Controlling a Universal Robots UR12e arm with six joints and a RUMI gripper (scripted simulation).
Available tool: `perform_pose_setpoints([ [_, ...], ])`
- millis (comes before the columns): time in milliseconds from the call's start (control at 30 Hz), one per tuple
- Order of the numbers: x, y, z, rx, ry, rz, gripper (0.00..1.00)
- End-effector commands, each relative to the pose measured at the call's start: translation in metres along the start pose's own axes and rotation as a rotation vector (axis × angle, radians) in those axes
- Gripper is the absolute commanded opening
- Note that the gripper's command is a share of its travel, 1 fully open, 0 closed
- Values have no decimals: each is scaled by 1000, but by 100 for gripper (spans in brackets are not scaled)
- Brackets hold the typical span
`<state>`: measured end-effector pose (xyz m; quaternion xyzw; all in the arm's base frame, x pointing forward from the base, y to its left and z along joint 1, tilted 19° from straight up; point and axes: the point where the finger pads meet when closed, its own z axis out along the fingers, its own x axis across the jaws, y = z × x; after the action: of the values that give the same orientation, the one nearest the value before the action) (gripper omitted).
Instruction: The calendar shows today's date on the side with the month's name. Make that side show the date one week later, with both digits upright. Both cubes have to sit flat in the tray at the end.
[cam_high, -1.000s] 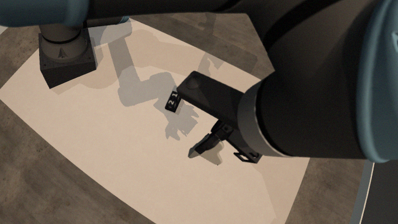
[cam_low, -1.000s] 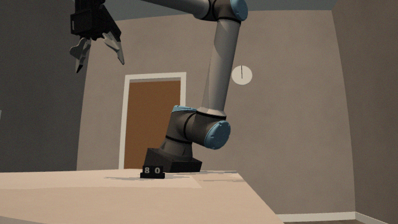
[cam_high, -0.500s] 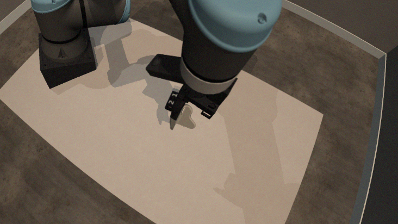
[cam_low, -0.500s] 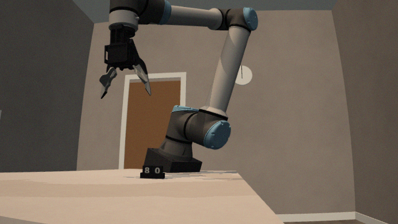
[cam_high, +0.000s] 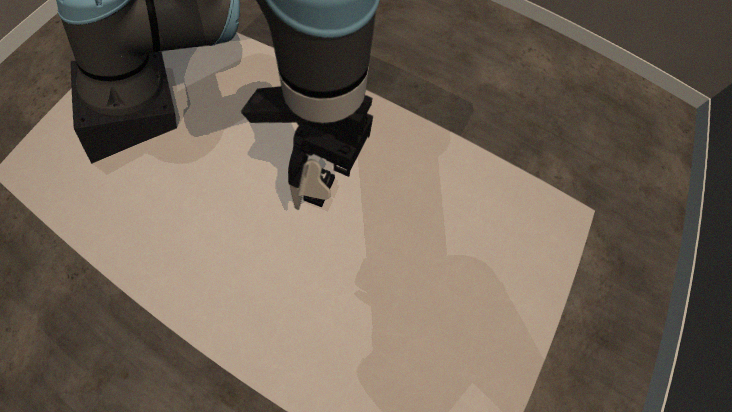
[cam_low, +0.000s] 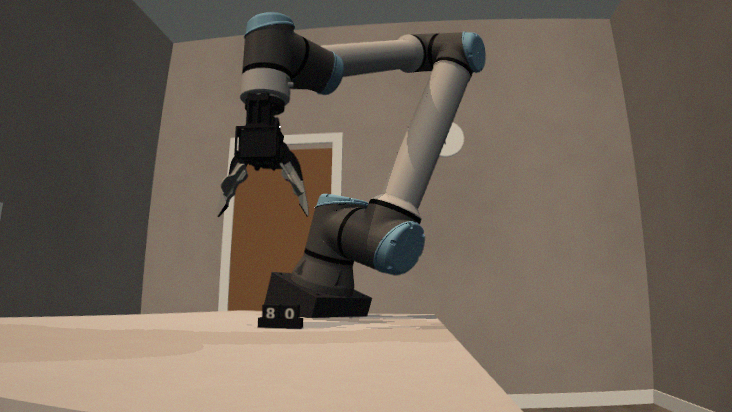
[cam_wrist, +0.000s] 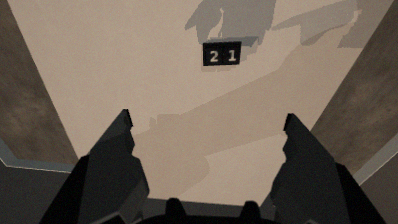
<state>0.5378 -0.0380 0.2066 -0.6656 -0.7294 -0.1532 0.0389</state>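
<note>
Item 1: small black block calendar (cam_wrist: 221, 53), two dark cubes with pale digits seated side by side in a low black tray. It stands on the pale beige table top (cam_wrist: 125, 60), near the arm's base. In the wrist view the upward faces read 2 and 1; in the exterior view the side face (cam_low: 280, 313) reads 8 and 0. I cannot make out a month's name on any visible side, so I cannot yet say which face is the dated one. I judge both cubes sit flat in the tray as they must at the end; neither looks disturbed.

Item 2: black two-jaw gripper (cam_low: 262, 203), pointing down, hanging well above the table. The jaws are spread to their full width with nothing between them. I read this as a ready posture for coming down over one cube.

Item 3: relation of calendar to jaws. In the wrist view the calendar lies far ahead of the fingertips, near the top of the frame and roughly centred between them. In the exterior view it sits well below the gripper, slightly right. In the top view the wrist hides it.

Item 4: dark square pedestal (cam_high: 92, 148) of the grey-and-blue arm, at the table's far left corner.
</note>
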Motion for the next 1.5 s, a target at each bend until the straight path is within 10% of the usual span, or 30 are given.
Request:
perform_pose_setpoints([
  [0,8,-14,13,-34,-12,-31,100],
  [1467,17,-30,31,-49,-15,38,100],
])
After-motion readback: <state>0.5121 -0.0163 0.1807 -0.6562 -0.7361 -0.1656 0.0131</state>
